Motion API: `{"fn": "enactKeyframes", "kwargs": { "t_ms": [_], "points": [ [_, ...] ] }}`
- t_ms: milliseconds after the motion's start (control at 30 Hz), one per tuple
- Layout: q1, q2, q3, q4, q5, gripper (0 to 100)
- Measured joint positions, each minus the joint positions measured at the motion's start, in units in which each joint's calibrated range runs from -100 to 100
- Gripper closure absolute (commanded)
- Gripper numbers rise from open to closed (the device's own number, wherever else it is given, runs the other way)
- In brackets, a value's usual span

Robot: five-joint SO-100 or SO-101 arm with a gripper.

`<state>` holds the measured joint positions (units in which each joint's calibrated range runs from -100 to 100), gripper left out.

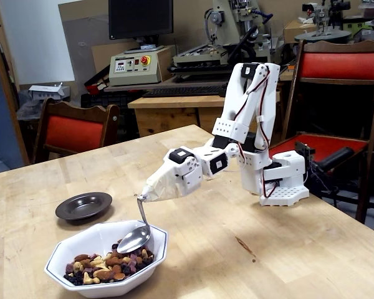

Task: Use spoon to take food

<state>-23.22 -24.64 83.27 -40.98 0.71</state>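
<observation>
A shiny silver spoon [135,238] hangs from the tip of my gripper [143,197], whose fingers are wrapped in beige tape and shut on the handle's top end. The thin handle points down and the spoon's oval bowl sits inside a white octagonal bowl [56,260], at its back right, right at the top of the food [106,266]. The food is a loose heap of brown almonds, pale cashews and dark dried fruit. I cannot tell whether the spoon carries any food.
A small dark plate [83,205] lies on the wooden table [249,261] left of and behind the white bowl. The arm's white base [280,180] stands at the table's right rear. Red chairs and workshop machines stand behind the table.
</observation>
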Motion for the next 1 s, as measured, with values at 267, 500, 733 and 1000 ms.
{"fn": "enactKeyframes", "kwargs": {
  "t_ms": [267,500,733,1000],
  "points": [
    [0.0,-2.5,-1.7,6.0,0.0,96],
    [0.0,-3.2,-2.1,9.4,0.0,96],
    [0.0,-3.2,-5.8,14.6,0.0,96],
    [0.0,-3.8,-14.2,26.0,0.0,96]
  ]
}}
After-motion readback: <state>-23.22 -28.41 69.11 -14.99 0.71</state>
